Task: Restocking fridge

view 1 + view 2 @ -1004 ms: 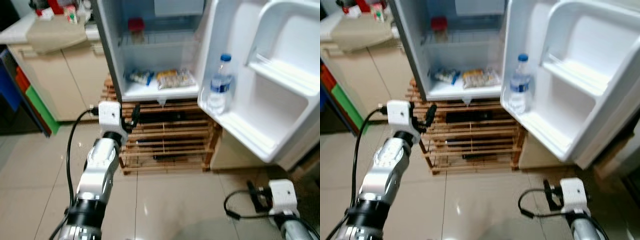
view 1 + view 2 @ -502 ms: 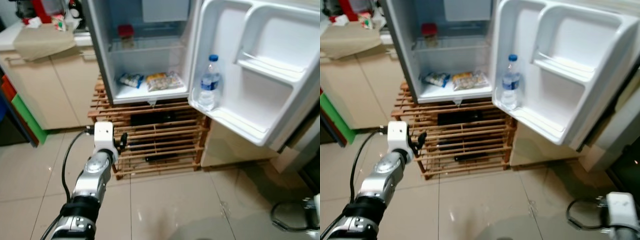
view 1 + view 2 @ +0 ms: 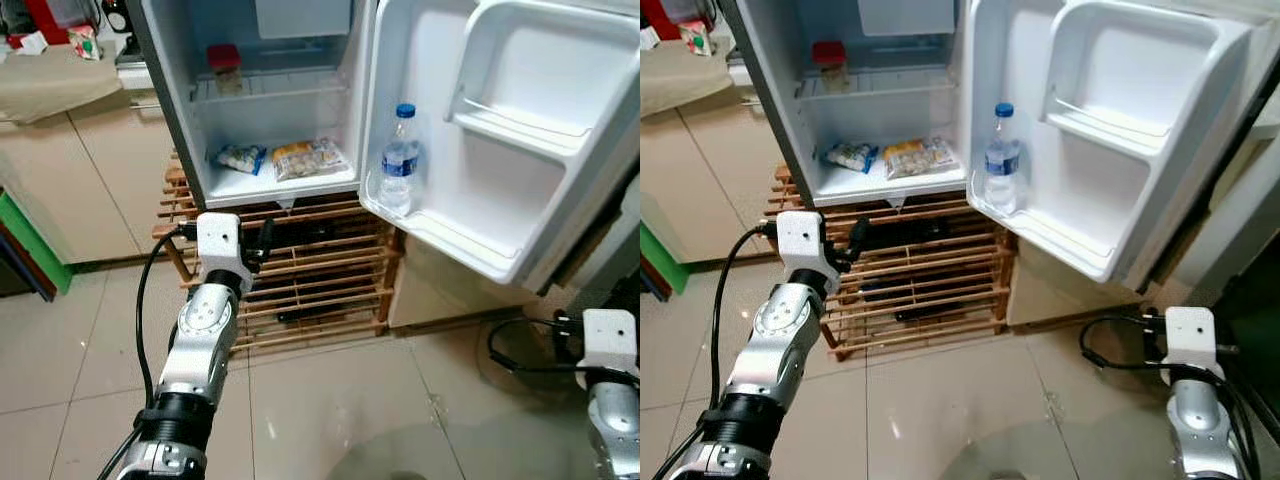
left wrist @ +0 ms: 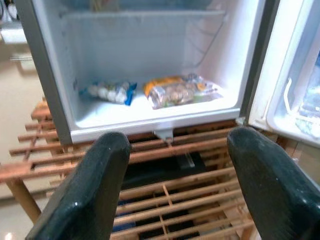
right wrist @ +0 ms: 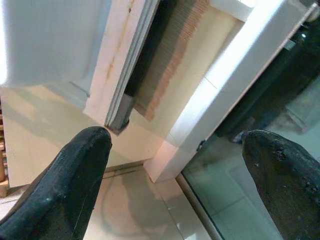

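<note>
- Our left gripper [image 4: 172,192] is spread wide and empty before the wooden rack [image 3: 320,275]
- Our right gripper [image 5: 172,187] is likewise wide, empty
- Water bottle [image 3: 399,160] stands in the fridge door [image 3: 520,150]

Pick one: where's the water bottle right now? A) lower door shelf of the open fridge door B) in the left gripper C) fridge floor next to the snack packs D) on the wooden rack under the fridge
A: the water bottle stands upright in the lower shelf of the open fridge door, while the left gripper hangs open and empty by the wooden rack.
</note>
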Controlling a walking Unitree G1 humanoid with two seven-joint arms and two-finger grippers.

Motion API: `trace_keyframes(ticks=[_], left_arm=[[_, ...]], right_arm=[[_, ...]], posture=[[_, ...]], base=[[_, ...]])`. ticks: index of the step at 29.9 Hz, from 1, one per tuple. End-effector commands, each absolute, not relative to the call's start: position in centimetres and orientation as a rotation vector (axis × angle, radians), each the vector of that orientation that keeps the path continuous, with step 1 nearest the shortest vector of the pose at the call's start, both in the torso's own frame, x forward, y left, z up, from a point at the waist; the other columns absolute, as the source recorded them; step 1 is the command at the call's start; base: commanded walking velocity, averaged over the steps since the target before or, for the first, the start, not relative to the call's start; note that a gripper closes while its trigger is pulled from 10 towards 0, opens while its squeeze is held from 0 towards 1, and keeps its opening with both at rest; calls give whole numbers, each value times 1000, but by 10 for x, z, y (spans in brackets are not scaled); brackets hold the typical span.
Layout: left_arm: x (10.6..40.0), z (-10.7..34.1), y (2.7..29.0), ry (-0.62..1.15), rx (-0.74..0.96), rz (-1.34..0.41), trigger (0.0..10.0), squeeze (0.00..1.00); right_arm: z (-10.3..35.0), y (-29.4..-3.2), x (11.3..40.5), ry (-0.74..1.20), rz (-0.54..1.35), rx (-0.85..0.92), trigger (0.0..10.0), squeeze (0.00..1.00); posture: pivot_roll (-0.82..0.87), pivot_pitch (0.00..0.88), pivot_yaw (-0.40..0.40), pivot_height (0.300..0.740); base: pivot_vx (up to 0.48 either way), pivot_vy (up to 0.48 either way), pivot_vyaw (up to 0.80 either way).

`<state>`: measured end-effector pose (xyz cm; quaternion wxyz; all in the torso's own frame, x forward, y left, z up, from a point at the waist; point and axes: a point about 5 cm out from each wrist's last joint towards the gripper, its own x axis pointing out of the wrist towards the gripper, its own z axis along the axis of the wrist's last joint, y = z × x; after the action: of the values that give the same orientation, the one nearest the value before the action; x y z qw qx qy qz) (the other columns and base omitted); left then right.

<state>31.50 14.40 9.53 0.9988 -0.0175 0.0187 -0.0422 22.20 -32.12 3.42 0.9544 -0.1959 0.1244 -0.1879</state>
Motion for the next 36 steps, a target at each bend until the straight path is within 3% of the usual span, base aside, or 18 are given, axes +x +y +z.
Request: trace_keyframes(ticks=[1, 8, 13, 19, 22, 25, 32, 36], left_arm=[[316, 98, 139, 23, -35, -104, 10000, 0], [315, 102, 134, 18, -59, -128, 10000, 0], [316, 99, 135, 41, -66, -113, 10000, 0], [316, 63, 158, 276, -27, -22, 10000, 0], [314, 56, 161, 320, -13, -13, 10000, 0], [308, 34, 172, 462, -13, 27, 10000, 0], [308, 29, 173, 497, -10, 22, 10000, 0], [299, 12, 174, 592, 82, -24, 10000, 0]], right_arm=[[41, -322, 224, 217, -382, -393, 10000, 0], [36, -327, 215, 248, -396, -394, 10000, 0], [34, -330, 212, 265, -412, -395, 10000, 0], [26, -364, 193, 412, -640, -411, 10000, 0], [27, -368, 191, 421, -670, -421, 10000, 0], [42, -379, 197, 390, -752, -463, 10000, 0], [61, -388, 213, 334, -793, -493, 10000, 0], [84, -384, 242, 246, -766, -536, 10000, 0]], posture=[[-182, 0, 47, 736], [-193, 0, 48, 736], [-194, 0, 48, 736], [-187, 0, 50, 736], [-187, 0, 51, 736], [-188, 0, 57, 736], [-185, 0, 58, 736], [-178, 0, 59, 736]], base=[[0, -480, 788], [0, -478, 561], [0, 0, 0], [0, 0, 0], [0, 0, 0], [0, 0, 0], [0, 0, 0], [0, 0, 0]])
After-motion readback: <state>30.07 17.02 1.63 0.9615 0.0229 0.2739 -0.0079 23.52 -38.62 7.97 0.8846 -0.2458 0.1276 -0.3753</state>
